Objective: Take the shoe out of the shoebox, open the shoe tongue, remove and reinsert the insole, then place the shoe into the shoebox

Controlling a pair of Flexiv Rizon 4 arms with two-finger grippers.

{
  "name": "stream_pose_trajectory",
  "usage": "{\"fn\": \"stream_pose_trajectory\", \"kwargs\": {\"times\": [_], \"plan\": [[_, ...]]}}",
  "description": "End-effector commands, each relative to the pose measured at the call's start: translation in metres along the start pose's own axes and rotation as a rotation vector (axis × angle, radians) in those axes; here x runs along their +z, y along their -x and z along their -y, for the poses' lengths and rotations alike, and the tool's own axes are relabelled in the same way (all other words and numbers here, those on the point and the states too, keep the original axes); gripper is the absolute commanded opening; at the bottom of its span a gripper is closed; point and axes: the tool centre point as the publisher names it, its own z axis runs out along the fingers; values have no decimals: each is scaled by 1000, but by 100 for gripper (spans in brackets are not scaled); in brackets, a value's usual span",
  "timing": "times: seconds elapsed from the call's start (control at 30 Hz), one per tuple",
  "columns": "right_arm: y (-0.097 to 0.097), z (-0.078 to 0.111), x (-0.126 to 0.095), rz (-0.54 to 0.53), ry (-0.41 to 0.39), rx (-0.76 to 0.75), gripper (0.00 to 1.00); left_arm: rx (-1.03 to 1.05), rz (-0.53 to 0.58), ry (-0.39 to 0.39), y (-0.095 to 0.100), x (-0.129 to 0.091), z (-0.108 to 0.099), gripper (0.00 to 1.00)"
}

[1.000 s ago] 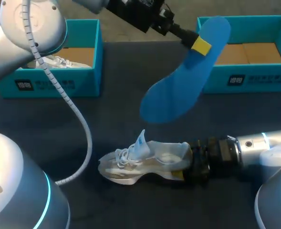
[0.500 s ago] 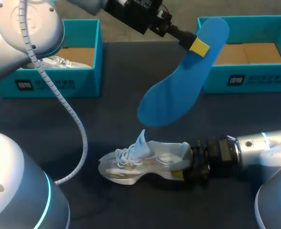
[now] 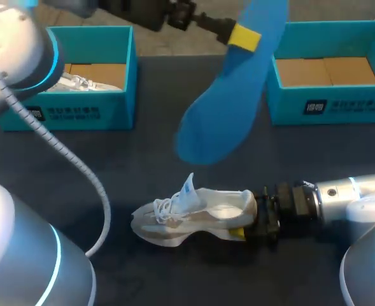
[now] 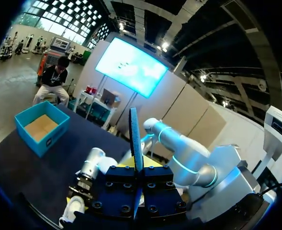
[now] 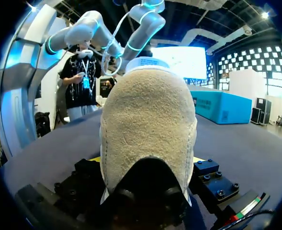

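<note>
Two grips: left gripper (image 3: 241,36), upper centre of head view, closed on blue insole (image 3: 225,108); right gripper (image 3: 241,228), lower right, clamped on white shoe (image 3: 187,217) at its heel.

Rough suede-like shoe (image 5: 148,129) heel & smooth matt insole (image 3: 228,89).

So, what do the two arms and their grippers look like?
Both arms are smooth silver-grey tubes with rounded joints and glowing cyan rings. The left arm has a white ribbed cable running loosely along it; the right arm shows none in view. The left gripper and the right gripper are black bolted blocks with yellow-tipped fingers.
</note>
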Motion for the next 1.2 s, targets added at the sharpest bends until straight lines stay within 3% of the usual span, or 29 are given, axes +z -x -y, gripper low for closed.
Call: {"fn": "stream_pose_trajectory", "kwargs": {"times": [0.03,0.3,0.67,1.0,1.2], "plan": [[-1,-1,1,0,-6,1,0,4,36,-78,-15,-34,-26,0],[-1,-1,1,0,-6,1,0,-18,46,-120,-36,-69,-28,0],[-1,-1,1,0,-6,1,0,-18,-59,-73,-68,-92,-21,0],[-1,-1,1,0,-6,1,0,28,-16,-145,-90,-89,-17,0],[-1,-1,1,0,-6,1,0,-7,-27,-140,-89,-82,-20,0]]}}
